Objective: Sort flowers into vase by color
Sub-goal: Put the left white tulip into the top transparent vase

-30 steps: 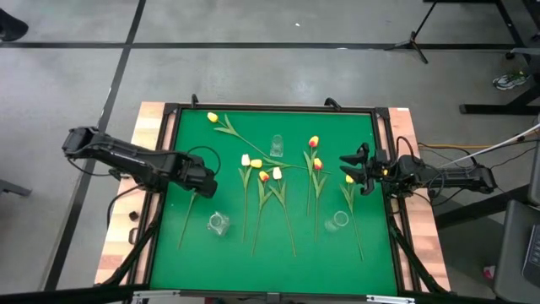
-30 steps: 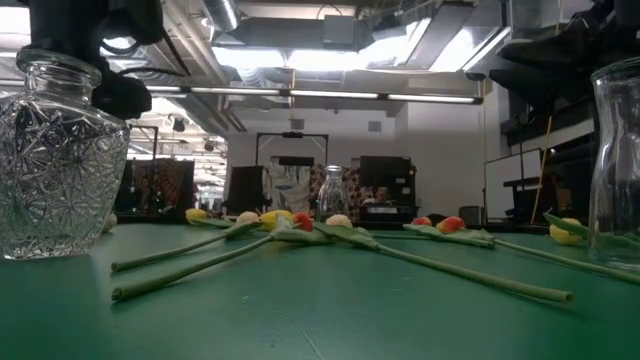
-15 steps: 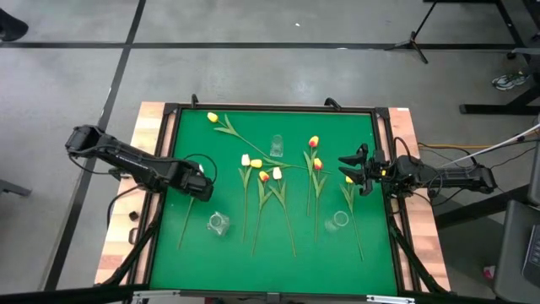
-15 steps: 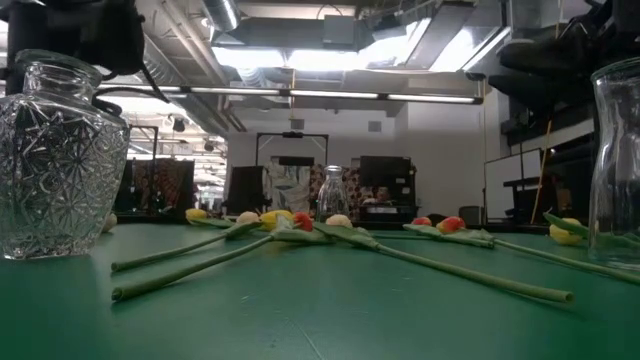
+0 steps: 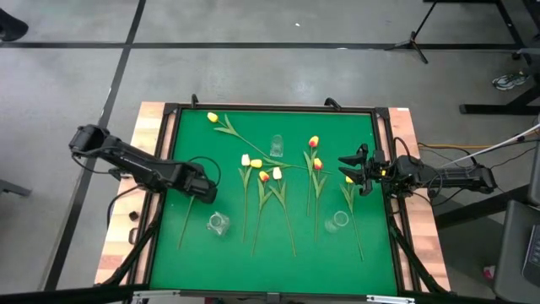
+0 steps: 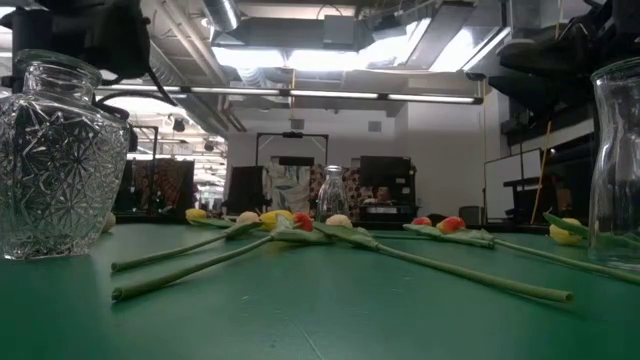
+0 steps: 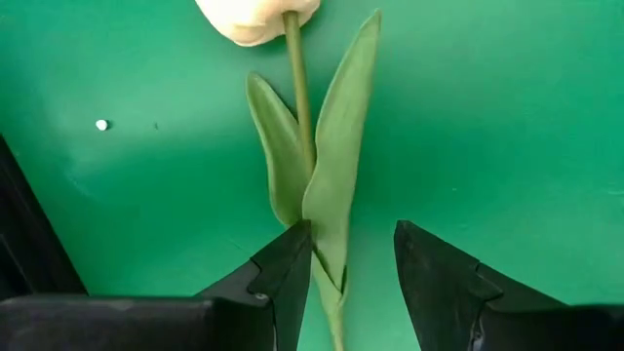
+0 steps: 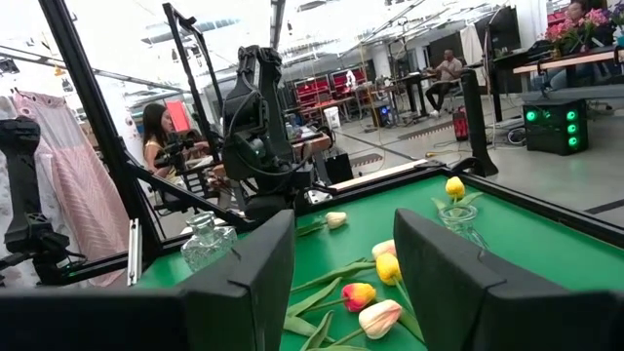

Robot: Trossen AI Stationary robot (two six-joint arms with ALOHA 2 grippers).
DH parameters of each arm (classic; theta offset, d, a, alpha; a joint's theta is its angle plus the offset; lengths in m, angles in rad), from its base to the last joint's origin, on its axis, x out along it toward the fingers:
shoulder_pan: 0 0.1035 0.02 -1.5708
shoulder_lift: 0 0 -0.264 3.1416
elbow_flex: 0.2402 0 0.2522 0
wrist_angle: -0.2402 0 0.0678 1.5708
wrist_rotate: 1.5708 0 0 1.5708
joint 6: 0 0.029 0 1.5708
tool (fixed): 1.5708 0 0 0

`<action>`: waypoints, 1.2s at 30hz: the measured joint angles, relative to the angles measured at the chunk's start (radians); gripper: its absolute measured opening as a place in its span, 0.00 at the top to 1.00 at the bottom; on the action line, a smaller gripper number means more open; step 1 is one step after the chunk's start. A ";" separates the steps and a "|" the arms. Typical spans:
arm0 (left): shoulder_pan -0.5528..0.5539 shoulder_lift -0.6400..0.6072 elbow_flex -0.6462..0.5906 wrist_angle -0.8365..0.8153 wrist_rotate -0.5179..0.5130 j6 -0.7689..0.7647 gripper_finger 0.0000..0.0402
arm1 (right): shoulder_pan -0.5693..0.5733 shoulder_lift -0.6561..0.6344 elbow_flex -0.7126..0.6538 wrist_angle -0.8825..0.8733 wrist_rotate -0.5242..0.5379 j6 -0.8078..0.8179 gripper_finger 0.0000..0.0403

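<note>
Left wrist view, tulip stem between left gripper

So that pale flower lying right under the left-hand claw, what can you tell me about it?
It is a creamy white tulip, artificial-looking, with a thin green stem and two long pointed leaves that meet low on the stem. It lies flat on the green table mat near the left edge, apart from the other flowers. The left gripper is directly above it, fingers apart on either side of the stem where the leaves join. Whether a finger touches a leaf is unclear; it is not clamped.
</note>
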 joint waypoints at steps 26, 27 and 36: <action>-0.005 0.064 0.000 0.012 0.009 -0.034 0.98 | 0.000 0.000 0.000 -0.008 0.010 0.000 0.56; -0.005 0.064 0.000 0.012 0.009 -0.034 0.98 | 0.000 0.000 0.000 -0.009 0.010 0.000 0.56; -0.004 0.064 0.034 0.011 -0.023 -0.037 0.99 | 0.000 0.000 0.000 -0.017 0.011 0.000 0.56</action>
